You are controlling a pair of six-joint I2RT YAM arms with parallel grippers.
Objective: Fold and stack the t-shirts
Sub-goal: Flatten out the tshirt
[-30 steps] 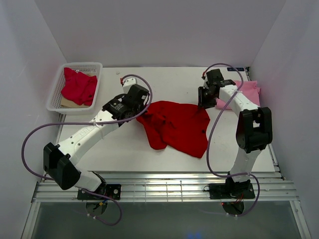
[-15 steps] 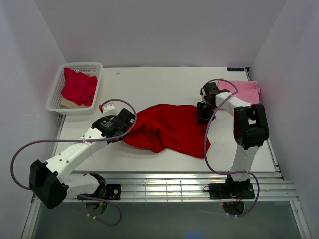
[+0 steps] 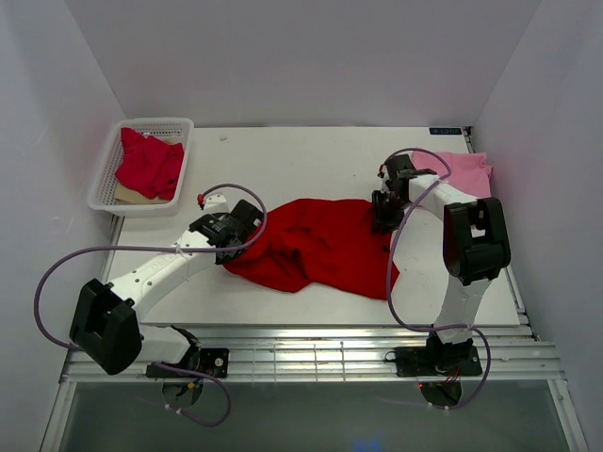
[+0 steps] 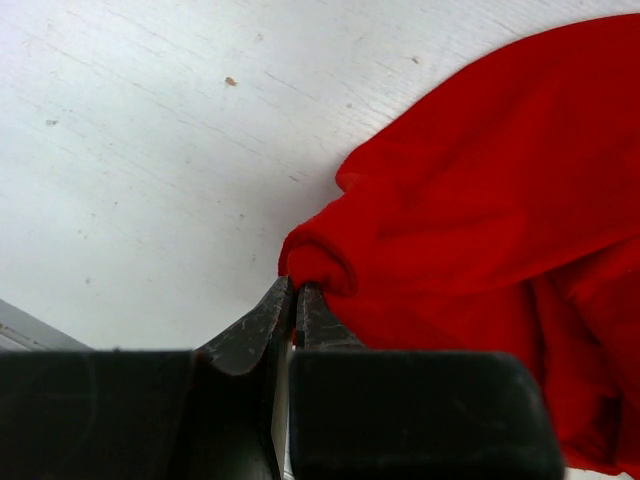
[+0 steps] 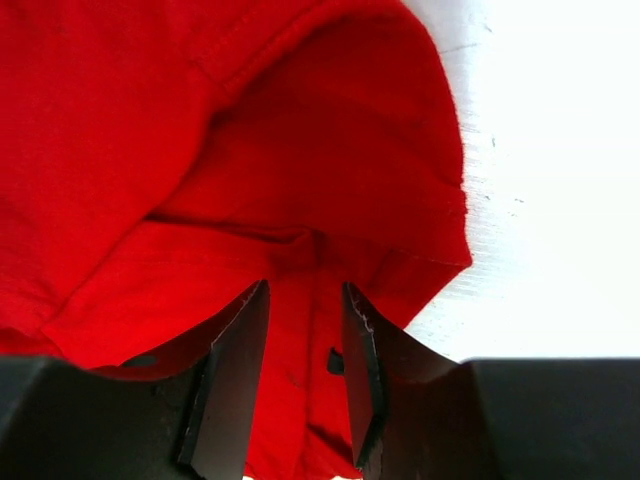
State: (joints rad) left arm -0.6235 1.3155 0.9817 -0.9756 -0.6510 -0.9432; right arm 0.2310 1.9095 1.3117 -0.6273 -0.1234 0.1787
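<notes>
A bright red t-shirt [image 3: 320, 247] lies crumpled and spread across the middle of the table. My left gripper [image 3: 236, 247] is at its left edge. In the left wrist view the jaws [image 4: 293, 288] are pinched shut on a small fold of the red cloth [image 4: 450, 200]. My right gripper [image 3: 384, 215] hangs over the shirt's far right corner. Its fingers [image 5: 235, 360] stand apart, with flat red cloth [image 5: 150, 130] beneath and between them. A light pink t-shirt [image 3: 468, 173] lies at the far right. A crimson t-shirt [image 3: 149, 162] sits bunched in the basket.
The white mesh basket [image 3: 155, 123] stands at the far left corner, with something tan under the crimson shirt. White walls close in the table [image 3: 301, 160] on three sides. The arms' purple cables loop above the near side.
My left gripper has dragged the red shirt's left edge towards the near left, stretching the shirt wider. My right gripper has come down onto the shirt's far right corner.
</notes>
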